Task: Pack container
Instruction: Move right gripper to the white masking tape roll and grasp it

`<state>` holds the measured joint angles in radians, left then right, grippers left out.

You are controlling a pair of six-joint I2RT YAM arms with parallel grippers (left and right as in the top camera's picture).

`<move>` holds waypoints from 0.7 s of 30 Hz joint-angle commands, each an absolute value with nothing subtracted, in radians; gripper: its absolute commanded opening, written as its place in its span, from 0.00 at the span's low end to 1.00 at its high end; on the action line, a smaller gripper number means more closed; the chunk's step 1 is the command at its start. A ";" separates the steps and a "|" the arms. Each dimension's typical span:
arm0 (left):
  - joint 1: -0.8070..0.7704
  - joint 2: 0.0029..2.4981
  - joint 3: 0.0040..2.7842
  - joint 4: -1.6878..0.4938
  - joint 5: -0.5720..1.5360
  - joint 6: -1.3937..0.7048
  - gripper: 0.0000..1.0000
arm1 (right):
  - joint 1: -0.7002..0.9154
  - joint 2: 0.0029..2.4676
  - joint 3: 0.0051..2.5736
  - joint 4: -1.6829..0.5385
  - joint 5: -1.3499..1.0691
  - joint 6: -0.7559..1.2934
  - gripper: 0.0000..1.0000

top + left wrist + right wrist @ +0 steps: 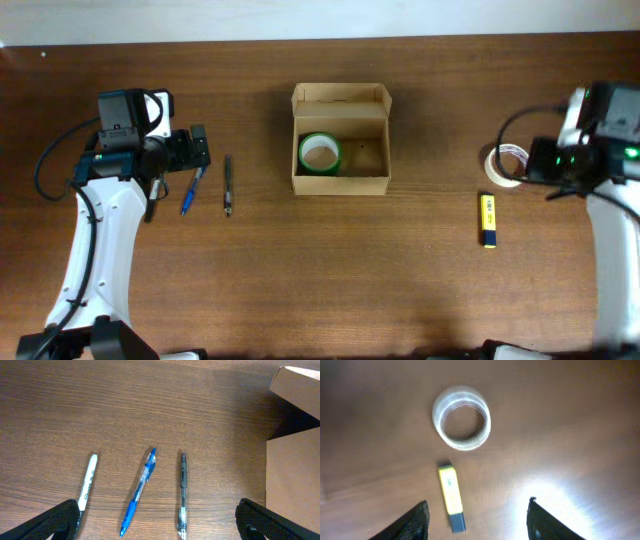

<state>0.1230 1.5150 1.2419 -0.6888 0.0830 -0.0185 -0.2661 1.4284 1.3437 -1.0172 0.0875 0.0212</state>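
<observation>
The container (340, 184) is a tan cardboard box with its flap lid open, at the table's centre. A green tape roll (320, 153) lies inside it on the left. The box's side also shows in the left wrist view (295, 480). My left gripper (196, 150) is open and empty, above a white marker (87, 483), a blue pen (138, 492) and a black pen (183, 495). My right gripper (477, 520) is open and empty, next to a clear tape roll (462, 417) and a yellow highlighter (451, 497).
In the overhead view the blue pen (190, 192) and black pen (228, 185) lie left of the box. The clear tape roll (503, 167) and yellow highlighter (488, 220) lie to its right. Bare wooden table (340, 280) runs along the front.
</observation>
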 commanded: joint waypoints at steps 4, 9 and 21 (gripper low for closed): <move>0.127 1.520 1.258 -0.686 0.097 -0.002 1.00 | -0.397 1.537 1.178 -0.910 -0.070 0.069 0.61; 0.127 1.520 1.258 -0.686 0.097 -0.002 1.00 | -0.409 1.657 1.179 -0.809 -0.048 0.121 0.61; 0.127 1.520 1.258 -0.686 0.097 -0.002 1.00 | -0.408 1.849 1.184 -0.674 -0.096 0.491 0.61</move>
<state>0.1230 1.5150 1.2419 -0.6888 0.0830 -0.0185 -0.4046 1.8397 1.1744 -0.7017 -0.0452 0.3576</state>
